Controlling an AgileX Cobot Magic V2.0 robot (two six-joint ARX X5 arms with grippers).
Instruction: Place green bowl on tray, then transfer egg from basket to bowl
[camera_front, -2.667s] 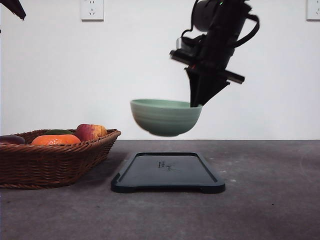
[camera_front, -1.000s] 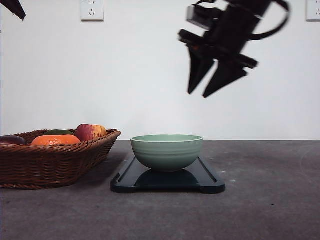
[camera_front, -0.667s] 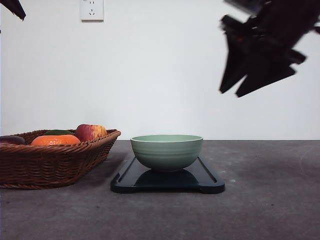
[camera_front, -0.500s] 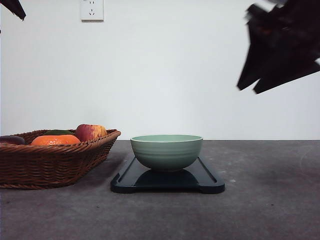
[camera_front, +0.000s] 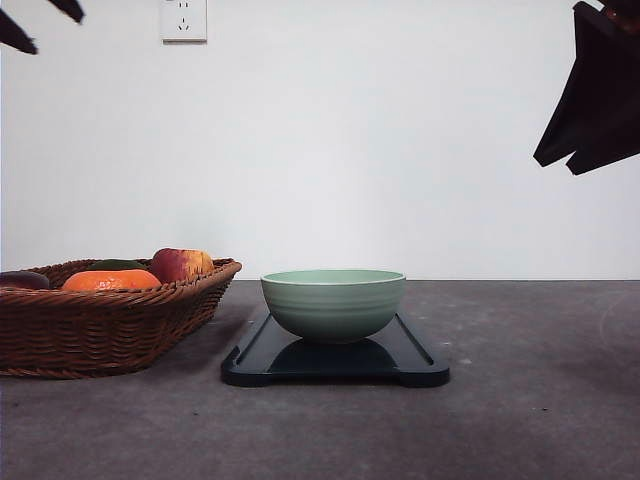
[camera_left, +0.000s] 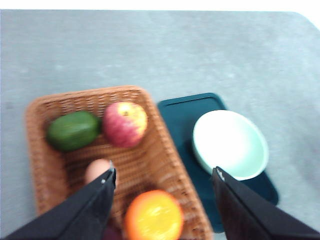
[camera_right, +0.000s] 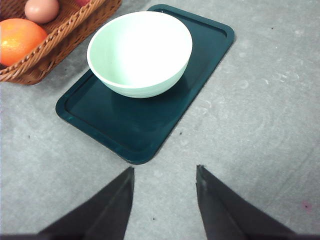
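The first half of the task can be judged done: the green bowl (camera_front: 333, 303) is set upright on the tray (camera_front: 418, 361), about midway between the tray's left and right sides, and nothing grips it. The second half is not yet begun. The egg (camera_right: 41, 10) is seen lying in the basket, and the bowl is empty in both wrist views.

The right pincer (camera_right: 164, 182) is held high and well to the far side of the bowl from the basket, its jaws parted about a third with nothing between them. The left pincer (camera_left: 162, 176) hangs above the basket, spread wider and also empty, with the egg showing just beside one of its fingers (camera_left: 106, 186). From this it is judged that the egg is to be taken by the left arm.

The egg is a small, pale tan, smooth oval. In the basket it lies between an orange (camera_left: 153, 216) and a red apple (camera_left: 125, 123), with a green fruit (camera_left: 73, 130) beyond; whether it touches the orange cannot quite be told, since the left wrist view is blurred. A smooth, rounded shell may be expected to slip under hard jaws, so a gentle, centred grip would be called for.
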